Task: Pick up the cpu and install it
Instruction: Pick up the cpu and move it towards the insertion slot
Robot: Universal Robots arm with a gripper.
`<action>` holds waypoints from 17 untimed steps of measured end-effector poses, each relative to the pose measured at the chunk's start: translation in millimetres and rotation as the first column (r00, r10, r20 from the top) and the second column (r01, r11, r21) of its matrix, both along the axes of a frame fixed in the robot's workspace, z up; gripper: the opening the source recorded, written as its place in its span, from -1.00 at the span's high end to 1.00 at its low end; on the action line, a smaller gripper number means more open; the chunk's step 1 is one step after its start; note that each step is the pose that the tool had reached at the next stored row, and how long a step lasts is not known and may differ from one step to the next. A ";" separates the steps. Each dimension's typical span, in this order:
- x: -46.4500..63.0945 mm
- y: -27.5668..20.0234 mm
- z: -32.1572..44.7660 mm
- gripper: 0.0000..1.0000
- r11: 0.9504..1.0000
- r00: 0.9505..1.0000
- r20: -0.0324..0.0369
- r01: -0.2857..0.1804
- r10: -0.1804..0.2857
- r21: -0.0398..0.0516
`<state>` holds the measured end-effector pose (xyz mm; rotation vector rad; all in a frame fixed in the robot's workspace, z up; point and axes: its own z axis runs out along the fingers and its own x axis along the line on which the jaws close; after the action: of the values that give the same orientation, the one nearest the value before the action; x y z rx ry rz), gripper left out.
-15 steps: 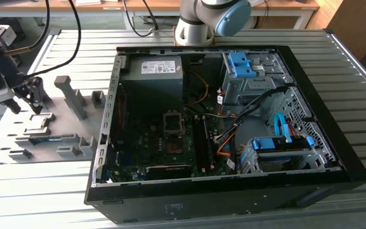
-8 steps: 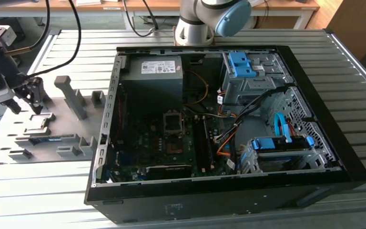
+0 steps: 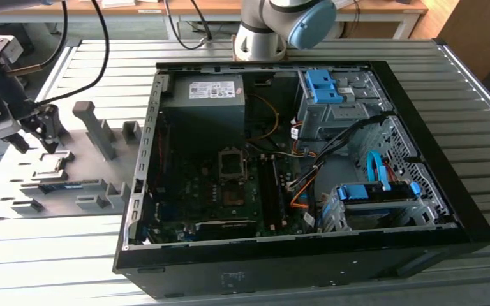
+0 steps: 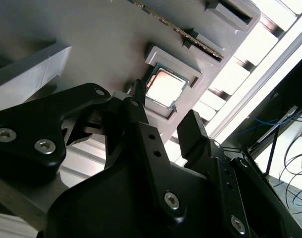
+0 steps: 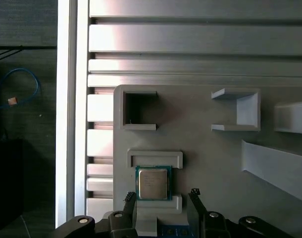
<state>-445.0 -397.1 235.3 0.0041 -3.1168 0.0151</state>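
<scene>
The cpu (image 5: pixel 153 182) is a small square chip with a dull silver face. It lies flat in a shallow grey holder (image 5: pixel 155 158) on the fixture plate, and it appears in the second wrist view (image 4: pixel 164 88) and at the exterior view's left (image 3: pixel 51 167). My gripper (image 5: pixel 162 196) hangs just above it, open, with one black fingertip on each side of the chip and nothing between them. The same open fingers (image 4: pixel 193 124) frame the chip in the second wrist view. In the exterior view the gripper (image 3: pixel 36 141) is left of the open computer case (image 3: pixel 415 127).
The motherboard's square socket (image 3: pixel 230 162) lies inside the case, right of the fixture plate (image 3: pixel 100 172). Upright grey holders (image 3: pixel 94 127) stand on the plate. A blue memory stick (image 3: pixel 62 187) stands on edge near the chip. The arm's base (image 3: pixel 267 32) stands behind the case on the slatted table (image 3: pixel 483 185).
</scene>
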 end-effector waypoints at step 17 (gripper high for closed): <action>0.0 0.0 -8.4 -0.06 1.000 1.000 0.000 0.000 0.000 0.000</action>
<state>-445.1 -397.1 226.8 0.0041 -3.1168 0.0151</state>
